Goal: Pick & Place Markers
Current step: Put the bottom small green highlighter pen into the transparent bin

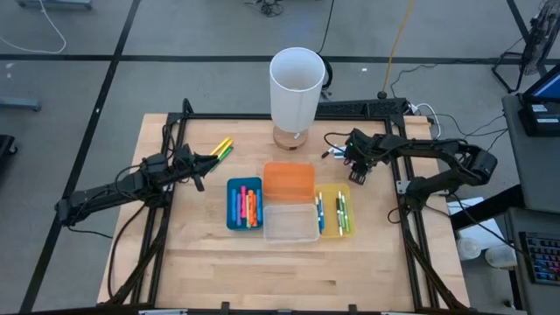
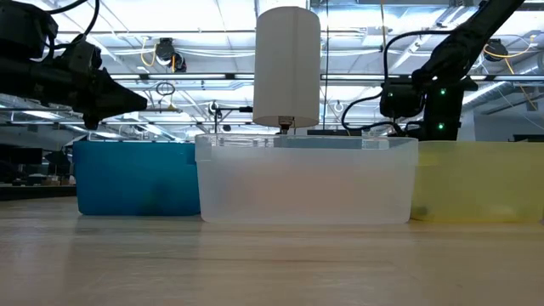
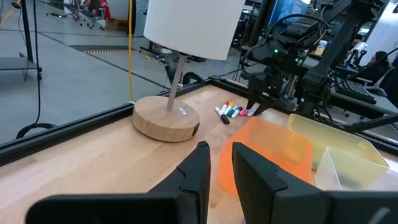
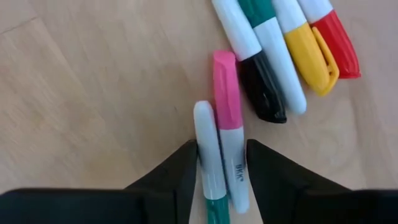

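A small row of markers (image 1: 333, 152) lies on the table to the right of the lamp, with black, green, yellow and red caps (image 4: 280, 56). My right gripper (image 4: 222, 155) is down over this row (image 3: 234, 112), part open around two markers. Yellow and green markers (image 1: 221, 149) lie near the far left. My left gripper (image 1: 203, 164) hovers just short of them, narrowly open and holding nothing (image 3: 221, 155). More markers lie in the blue bin (image 1: 247, 206) and in the yellow bin (image 1: 339, 213). My right gripper comes from above, pointing down, with its fingers across two markers that lie side by side. One finger (image 4: 183, 171) is beside the white barrel of the green-capped marker (image 4: 208, 146). The other (image 4: 267, 171) is beside the barrel of the pink-capped marker (image 4: 235, 162). Both markers look level with the table.
A white-shaded lamp (image 1: 296, 83) on a round wooden base (image 3: 165, 118) stands at the far middle. The blue bin (image 2: 136, 178), orange bin (image 1: 289, 179), clear bin (image 1: 290, 223) and yellow bin (image 2: 480, 183) are grouped mid-table. Bare wood lies along the near edge.
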### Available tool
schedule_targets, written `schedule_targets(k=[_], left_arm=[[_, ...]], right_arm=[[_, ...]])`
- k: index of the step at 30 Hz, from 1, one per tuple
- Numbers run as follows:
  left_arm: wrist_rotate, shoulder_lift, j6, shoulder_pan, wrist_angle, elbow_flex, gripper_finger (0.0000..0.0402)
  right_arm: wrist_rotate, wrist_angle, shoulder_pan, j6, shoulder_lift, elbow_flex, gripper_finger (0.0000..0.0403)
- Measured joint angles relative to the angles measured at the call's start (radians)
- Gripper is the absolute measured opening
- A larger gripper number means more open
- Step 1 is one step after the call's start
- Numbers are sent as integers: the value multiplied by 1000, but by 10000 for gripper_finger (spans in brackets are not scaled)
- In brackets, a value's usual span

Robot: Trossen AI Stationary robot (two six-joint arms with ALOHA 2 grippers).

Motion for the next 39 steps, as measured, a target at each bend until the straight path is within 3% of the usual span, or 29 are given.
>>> schedule_targets(k=[13,18,28,34,39], left_arm=[[0,0,0,0,0,0,72],[0,0,0,0,0,0,72],[0,0,0,0,0,0,72],[0,0,0,0,0,0,72],[0,0,0,0,0,0,72]], right_arm=[[59,12,1,95,-27,-6,138],[161,17,0,130,-88,-6,143],[71,-37,3,21,-151,-6,144],[184,-38,1,287,-150,-5,139],[159,-30,-10,489,-151,-4,132]])
